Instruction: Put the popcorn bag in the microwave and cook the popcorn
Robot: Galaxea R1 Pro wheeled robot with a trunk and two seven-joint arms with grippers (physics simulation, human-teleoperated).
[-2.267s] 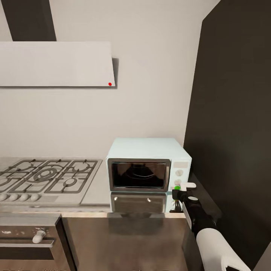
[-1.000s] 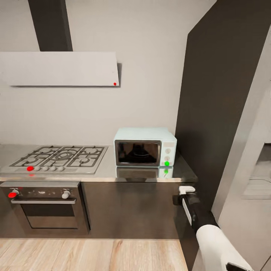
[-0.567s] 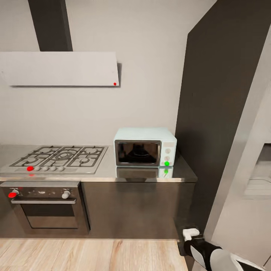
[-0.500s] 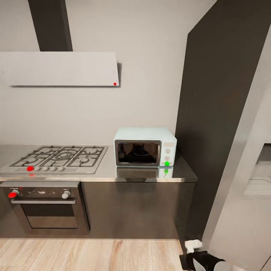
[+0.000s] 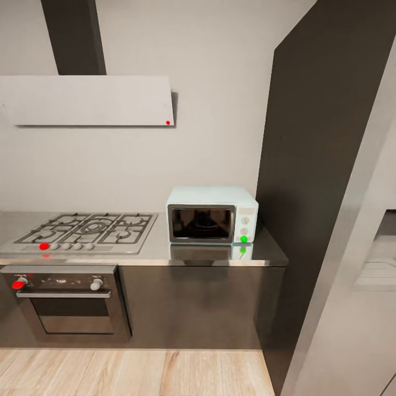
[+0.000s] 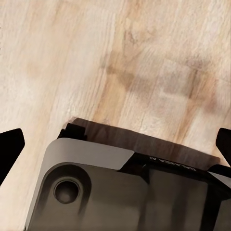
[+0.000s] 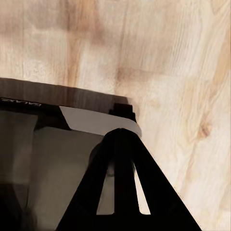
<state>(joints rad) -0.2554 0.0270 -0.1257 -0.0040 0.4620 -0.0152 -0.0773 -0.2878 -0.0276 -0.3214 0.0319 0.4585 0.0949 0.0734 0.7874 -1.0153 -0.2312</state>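
With the microwave [image 5: 212,214] shut on the countertop [image 5: 148,250], green dot lit, heating seems underway; left gripper [image 6: 115,144] spread, right gripper [image 7: 120,183] pinched together empty, waiting comes next.

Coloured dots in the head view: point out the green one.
The green dot sits low on the microwave control panel, below its two knobs. The others are red: on the hood, the hob's front edge, and the oven.
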